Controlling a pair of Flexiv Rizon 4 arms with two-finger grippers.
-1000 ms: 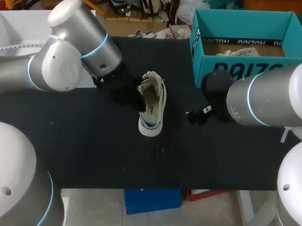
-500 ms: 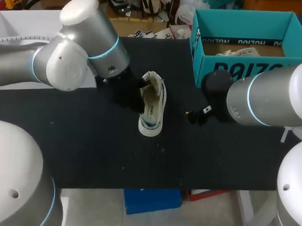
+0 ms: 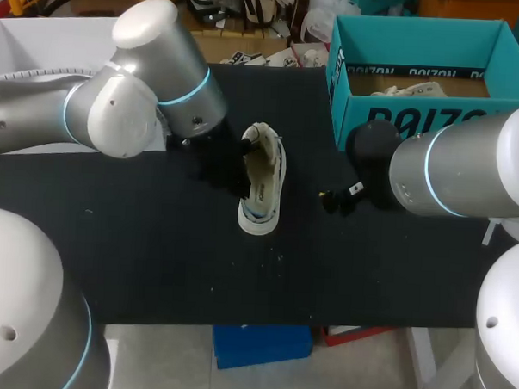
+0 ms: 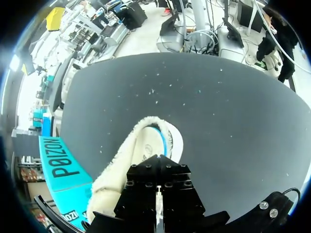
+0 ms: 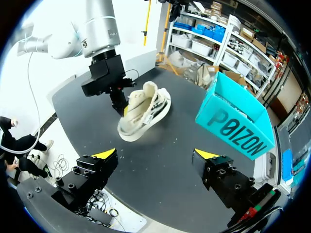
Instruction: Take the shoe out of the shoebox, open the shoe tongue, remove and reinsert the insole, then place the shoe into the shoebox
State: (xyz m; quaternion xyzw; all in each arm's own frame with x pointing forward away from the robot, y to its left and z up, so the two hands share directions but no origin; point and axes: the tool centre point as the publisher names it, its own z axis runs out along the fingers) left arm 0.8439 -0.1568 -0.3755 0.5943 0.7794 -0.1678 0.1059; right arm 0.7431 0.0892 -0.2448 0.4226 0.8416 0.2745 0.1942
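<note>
Shoe [image 3: 262, 184]: cream fuzzy fabric, rounded white sole, tilted on the matte black bench [image 3: 153, 259], near the teal cardboard shoebox [image 3: 418, 124]; left jaws pinched on its collar; right jaws spread wide, empty; left arm's elbow has swung rightward since a second ago; shoe unmoved.

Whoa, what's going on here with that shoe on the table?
A two-armed robot is working on a pale shoe, which is out of its teal shoebox and sits on the black table. The left hand is right against the shoe's opening; its closed jaws pinch the collar. The right hand hangs open above the table, beside the shoe, holding nothing.
</note>
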